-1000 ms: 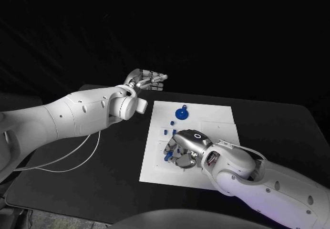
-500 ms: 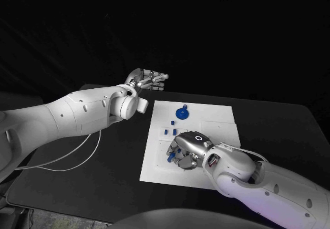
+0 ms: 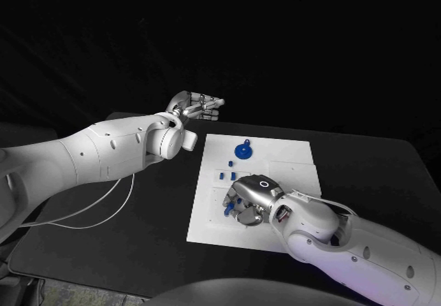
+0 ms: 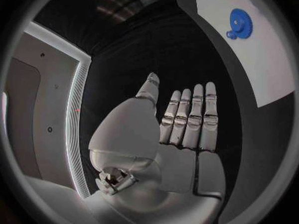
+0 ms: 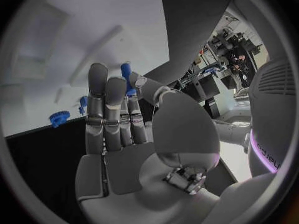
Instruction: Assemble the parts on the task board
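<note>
The white task board (image 3: 285,153) lies in the middle of the black table. At its far end sits a blue gear (image 3: 243,152), which the left wrist view also catches (image 4: 239,21). Several small blue pegs (image 3: 230,164) stand nearer the board's middle. My right hand (image 3: 248,203) hangs fingers-down over the board's near half. In the right wrist view its thumb and a finger pinch a small blue part (image 5: 127,79). My left hand (image 3: 195,105) is raised past the table's far left corner, its fingers (image 4: 190,119) straight, side by side and holding nothing.
A white cable (image 3: 101,217) loops over the table's left side beneath my left arm. A raised white block (image 3: 292,171) sits on the board just beyond my right hand. Bare black table (image 3: 376,166) flanks the board on the right.
My right hand has crept slightly toward the board's near edge. The left arm and the blue gear have stayed put.
</note>
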Controlling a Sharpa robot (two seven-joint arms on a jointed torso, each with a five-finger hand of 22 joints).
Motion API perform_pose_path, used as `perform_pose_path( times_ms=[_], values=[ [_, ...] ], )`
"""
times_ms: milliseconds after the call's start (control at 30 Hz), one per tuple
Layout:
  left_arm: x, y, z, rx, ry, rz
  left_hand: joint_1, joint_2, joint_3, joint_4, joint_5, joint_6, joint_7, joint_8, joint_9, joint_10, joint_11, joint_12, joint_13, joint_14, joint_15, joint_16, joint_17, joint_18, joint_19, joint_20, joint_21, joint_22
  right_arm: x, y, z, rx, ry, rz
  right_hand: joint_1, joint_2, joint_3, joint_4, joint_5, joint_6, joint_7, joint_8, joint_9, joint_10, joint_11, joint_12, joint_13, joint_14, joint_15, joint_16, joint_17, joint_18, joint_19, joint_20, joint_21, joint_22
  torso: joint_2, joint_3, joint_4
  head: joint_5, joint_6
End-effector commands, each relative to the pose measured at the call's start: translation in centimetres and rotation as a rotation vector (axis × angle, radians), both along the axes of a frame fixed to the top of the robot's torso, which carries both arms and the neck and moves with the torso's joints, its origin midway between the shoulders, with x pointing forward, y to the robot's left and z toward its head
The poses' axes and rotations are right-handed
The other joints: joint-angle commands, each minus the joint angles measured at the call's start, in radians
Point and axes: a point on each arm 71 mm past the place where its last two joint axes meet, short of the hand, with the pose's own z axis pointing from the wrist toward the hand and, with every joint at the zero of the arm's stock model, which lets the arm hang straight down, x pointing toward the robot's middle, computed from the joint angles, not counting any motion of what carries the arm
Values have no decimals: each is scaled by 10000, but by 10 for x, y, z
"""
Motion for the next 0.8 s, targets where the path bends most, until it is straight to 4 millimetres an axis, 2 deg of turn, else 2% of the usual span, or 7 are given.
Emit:
perform_pose_path(
  times_ms=[33,300,800],
  values=[
    [0,-3,1,-87,-73,-150,8,114,-58,12,57,35,5,14,3,70,-1,36,-9,33,-25,-27,-7,128,48,6,55,-6,-1,0,-6,-549,71,75,-31,61,39,-15,21,65,17,44,11,468,-388,40,13,-15,-71,-46,10,163,-27,-21,-43,8,5,-6,4,9,-8],
    [-1,-3,1,-91,-67,-163,8,114,-58,12,57,35,5,14,3,70,-1,36,-9,33,-25,-27,-7,128,48,6,55,-6,-3,1,-11,-819,246,201,-33,72,21,-32,25,63,18,44,10,470,-388,42,14,-20,-69,-47,18,163,-34,-19,-55,37,1,-6,-1,28,-49],
    [-1,-4,1,-98,-30,-193,8,114,-58,12,57,35,5,14,3,70,-1,36,-9,33,-25,-27,-7,128,48,6,55,-6,-4,2,-12,-1025,155,154,-35,82,11,-63,29,83,11,45,15,485,-393,40,16,-19,-73,-47,27,164,-37,-21,-63,74,3,4,-14,49,-29]
  ],
)
